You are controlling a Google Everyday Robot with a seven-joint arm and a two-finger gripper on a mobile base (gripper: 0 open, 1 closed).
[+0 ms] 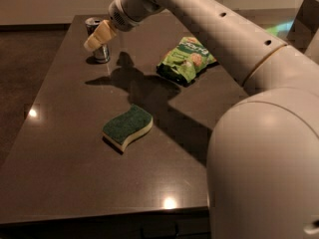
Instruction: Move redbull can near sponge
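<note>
The redbull can (102, 54) stands upright at the far left of the dark table (65, 173). Its silver top shows above my gripper (91, 43), whose pale end crosses in front of the can's middle and hides it. I cannot tell whether the gripper touches the can. The sponge (127, 127), dark green on top over pale yellow foam, lies flat near the table's middle, well in front of the can and slightly to its right.
A green crinkly snack bag (187, 59) lies near the back of the table, just right of centre. My white arm (219, 39) reaches across from the right, and its large body fills the lower right. The floor lies beyond the table's left edge.
</note>
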